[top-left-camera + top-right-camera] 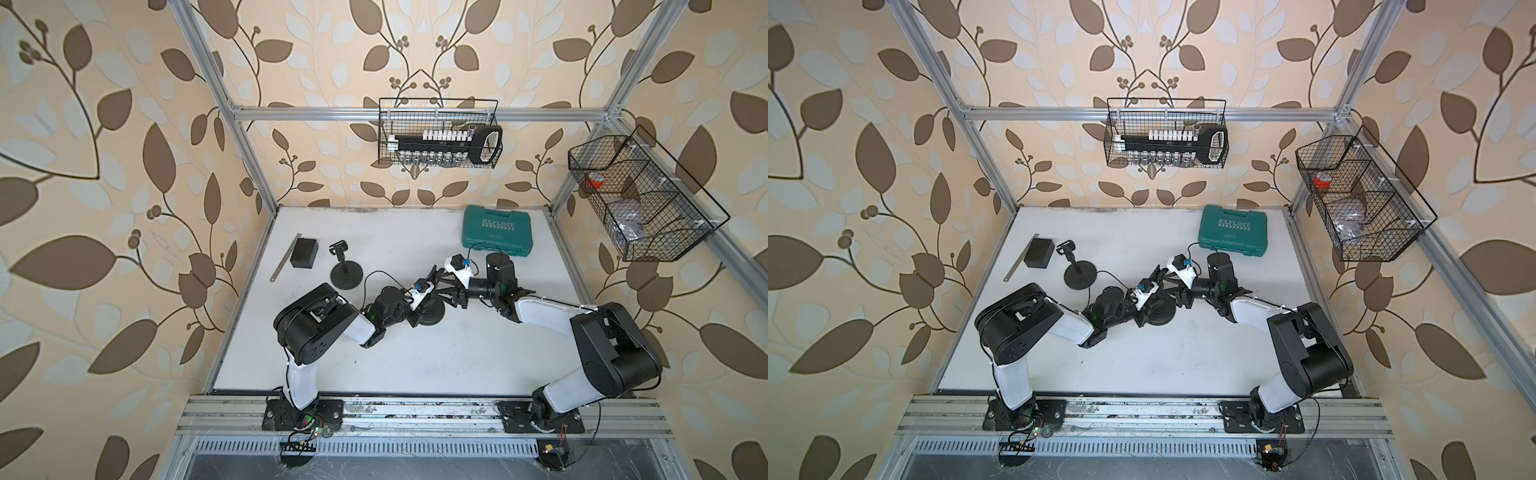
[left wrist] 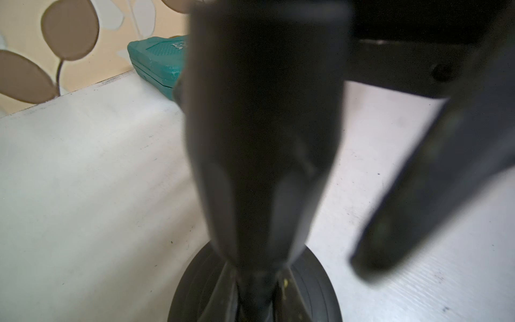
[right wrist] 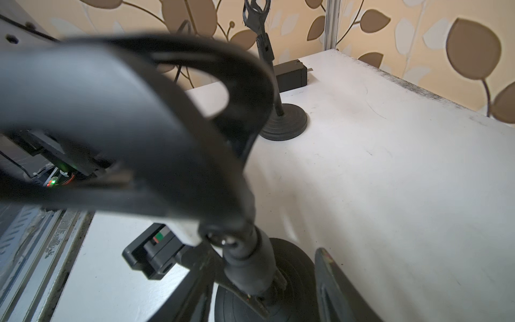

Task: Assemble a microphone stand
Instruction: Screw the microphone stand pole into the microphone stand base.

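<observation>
While my left claw (image 2: 257, 304) is still part open around the black stem (image 3: 250, 267) just above its round base (image 1: 434, 318), my right claw (image 1: 442, 289) stands beside it with jaws apart, gripping nothing. Its two fingers stand on either side of the stem at the bottom of the right wrist view. This stand sits near the middle of the white table (image 1: 415, 365) in both top views, where my two arms meet. The clip (image 3: 195, 117) atop the stem looms blurred across the left of the right wrist view. A second stand (image 1: 345, 272) is upright toward the table's upper left, near a black box (image 1: 304, 252) and a metal ruler (image 1: 286, 257). A green case (image 1: 498, 229) lies at the table's upper right.
</observation>
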`<state>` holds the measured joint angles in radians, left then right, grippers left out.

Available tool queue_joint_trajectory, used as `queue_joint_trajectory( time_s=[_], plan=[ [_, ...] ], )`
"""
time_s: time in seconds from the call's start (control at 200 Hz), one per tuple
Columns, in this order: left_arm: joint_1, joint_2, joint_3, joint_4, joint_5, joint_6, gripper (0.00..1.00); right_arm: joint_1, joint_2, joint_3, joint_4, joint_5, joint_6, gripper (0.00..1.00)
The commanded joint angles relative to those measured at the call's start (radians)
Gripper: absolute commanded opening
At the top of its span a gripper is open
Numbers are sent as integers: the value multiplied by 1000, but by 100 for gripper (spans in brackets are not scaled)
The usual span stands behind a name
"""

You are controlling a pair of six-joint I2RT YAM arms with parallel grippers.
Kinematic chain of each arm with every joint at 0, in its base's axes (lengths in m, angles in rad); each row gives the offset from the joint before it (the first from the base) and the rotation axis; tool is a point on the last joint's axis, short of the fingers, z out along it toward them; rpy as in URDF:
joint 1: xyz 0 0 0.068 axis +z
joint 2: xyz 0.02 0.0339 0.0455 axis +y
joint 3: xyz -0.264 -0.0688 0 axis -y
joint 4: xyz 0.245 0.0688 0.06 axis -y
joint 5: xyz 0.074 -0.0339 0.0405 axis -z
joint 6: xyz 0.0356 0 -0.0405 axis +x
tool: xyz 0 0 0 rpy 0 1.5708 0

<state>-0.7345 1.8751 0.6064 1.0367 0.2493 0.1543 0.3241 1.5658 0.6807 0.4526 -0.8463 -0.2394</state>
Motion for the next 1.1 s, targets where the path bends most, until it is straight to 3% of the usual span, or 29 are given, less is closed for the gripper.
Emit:
queue_joint_trajectory(
  time_s=[0.0,0.315,0.41,0.605,0.78,0.83,0.88,1.095],
  plan=[
    [-16,27,3,-54,-1,-7,18,-4,29,32,14,-42,19,51],
    [-16,42,13,-57,0,-8,18,7,49,28,83,-66,45,46],
    [-16,45,16,-62,1,-6,18,11,53,32,87,-66,45,38],
    [-16,48,18,-67,-6,-6,18,16,63,31,87,-63,53,32],
    [-16,52,20,-62,-11,-14,18,27,51,4,96,-33,46,17],
    [-14,52,18,-57,-13,-17,18,33,43,-15,110,-5,49,12],
    [-14,49,16,-55,-23,-23,18,47,35,-32,112,41,48,0],
    [-6,21,-4,-16,-16,-56,19,114,-11,-159,213,368,109,0]
  ],
)
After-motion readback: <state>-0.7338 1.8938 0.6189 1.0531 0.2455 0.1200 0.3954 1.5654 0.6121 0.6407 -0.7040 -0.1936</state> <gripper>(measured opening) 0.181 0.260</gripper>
